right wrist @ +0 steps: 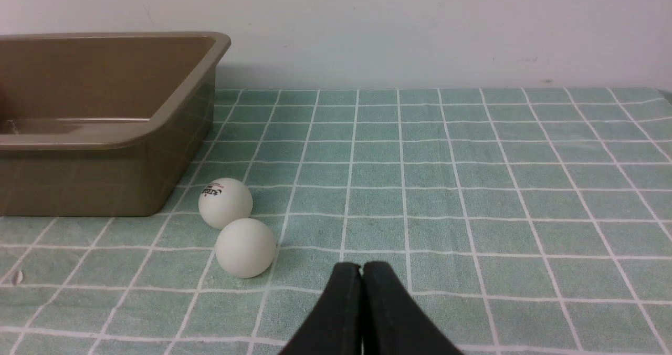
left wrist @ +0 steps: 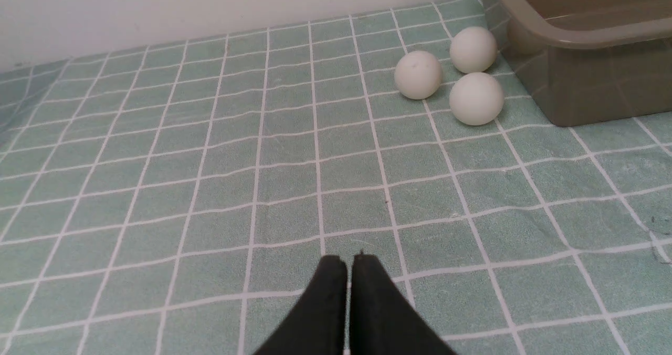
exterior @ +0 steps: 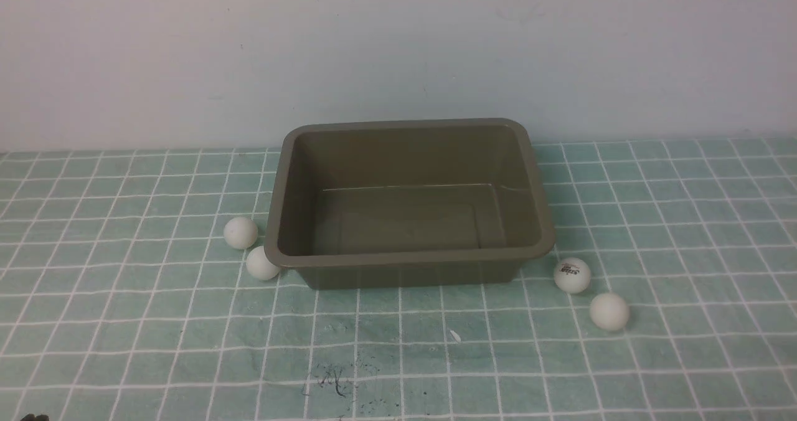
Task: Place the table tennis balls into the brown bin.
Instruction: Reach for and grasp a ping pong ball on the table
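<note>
My left claw (left wrist: 346, 263) has its fingers pressed together, pinching nothing, above the table (exterior: 155, 359); my right claw (right wrist: 361, 271) is likewise closed on nothing. Out by the bin's right side I see a logo-marked ball (exterior: 572, 276) and a plain ball (exterior: 609, 312), nearer me. My left wrist view shows three white balls (left wrist: 476, 98) clustered beside the brown bin (exterior: 411, 258), which stands upright near the wall (exterior: 398, 47), its visible floor bare.
</note>
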### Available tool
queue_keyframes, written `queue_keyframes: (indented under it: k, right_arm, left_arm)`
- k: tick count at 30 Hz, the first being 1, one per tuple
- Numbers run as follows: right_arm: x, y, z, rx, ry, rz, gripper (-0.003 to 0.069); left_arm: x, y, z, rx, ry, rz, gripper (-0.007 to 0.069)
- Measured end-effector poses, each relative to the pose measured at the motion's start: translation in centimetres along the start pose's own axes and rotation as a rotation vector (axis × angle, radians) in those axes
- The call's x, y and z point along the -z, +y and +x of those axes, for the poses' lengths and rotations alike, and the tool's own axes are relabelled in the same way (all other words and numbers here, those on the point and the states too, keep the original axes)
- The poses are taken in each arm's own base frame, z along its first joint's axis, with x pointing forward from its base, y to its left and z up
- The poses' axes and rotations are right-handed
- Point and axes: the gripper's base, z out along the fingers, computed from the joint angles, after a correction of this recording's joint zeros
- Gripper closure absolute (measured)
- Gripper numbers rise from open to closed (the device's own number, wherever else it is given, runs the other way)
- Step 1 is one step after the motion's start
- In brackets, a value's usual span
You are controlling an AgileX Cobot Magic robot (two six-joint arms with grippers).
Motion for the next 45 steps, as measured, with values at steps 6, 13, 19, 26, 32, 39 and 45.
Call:
queue_keyframes:
  k: [6, 13, 19, 26, 32, 39, 45]
  right_arm:
    - [0.0, 0.0, 0.0, 0.000, 0.000, 0.000, 0.0673]
    - [0.0, 0.0, 0.0, 0.000, 0.000, 0.000, 0.0673]
    - [0.0, 0.0, 0.0, 0.000, 0.000, 0.000, 0.0673]
    - [0.0, 0.0, 0.0, 0.000, 0.000, 0.000, 0.0673]
    - [0.0, 0.0, 0.0, 0.000, 0.000, 0.000, 0.0673]
    - [0.0, 0.0, 0.0, 0.000, 0.000, 0.000, 0.0673]
    - [0.0, 0.0, 0.0, 0.000, 0.000, 0.000, 0.0673]
  left_arm:
    - [0.0, 0.0, 0.0, 0.000, 0.000, 0.000, 0.0629]
    - [0.0, 0.0, 0.0, 0.000, 0.000, 0.000, 0.0629]
    - [0.0, 0.0, 0.0, 0.000, 0.000, 0.000, 0.0629]
    - [0.0, 0.0, 0.0, 0.000, 0.000, 0.000, 0.0629]
    - [0.0, 0.0, 0.0, 0.000, 0.000, 0.000, 0.0629]
    - [0.0, -0.1, -0.8, 0.142, -0.084, 0.022, 0.0629]
    - [0.6, 0.4, -3.1, 0.653, -0.350, 0.072, 0.0629]
